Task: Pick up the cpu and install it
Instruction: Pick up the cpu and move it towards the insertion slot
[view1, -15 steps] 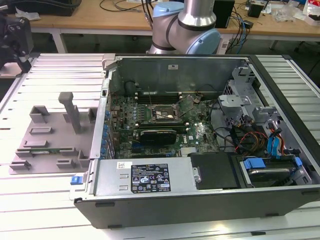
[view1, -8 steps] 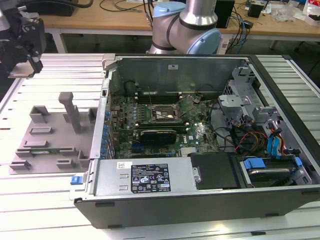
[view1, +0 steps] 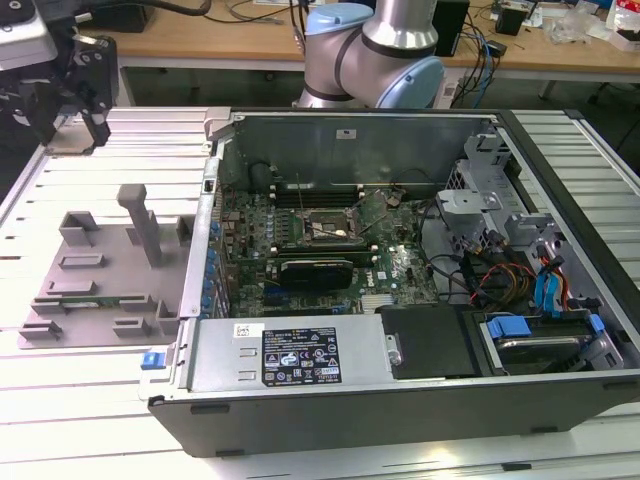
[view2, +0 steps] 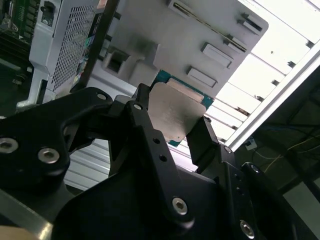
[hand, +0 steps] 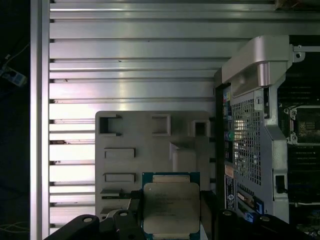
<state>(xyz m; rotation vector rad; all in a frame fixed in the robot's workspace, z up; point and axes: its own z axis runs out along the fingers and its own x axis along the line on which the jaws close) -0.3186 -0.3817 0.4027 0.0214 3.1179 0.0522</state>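
Between the black gripper (view1: 72, 130) clamping the silvery square cpu (hand: 171, 209) and the dark metal-framed socket (view1: 325, 228) stands the grey case wall (view1: 207, 200) (case open above).

No print you can read, black sticker (view1: 300, 357) and small white sticker (view1: 248, 330) on the computer case (view1: 400, 405) too small to tell, cpu (hand: 171, 210) markings likewise.

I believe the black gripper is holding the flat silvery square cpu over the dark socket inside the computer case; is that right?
Not quite: the gripper holds the cpu over the grey plastic tray beside the computer case, not over the socket, as the first wrist view shows.
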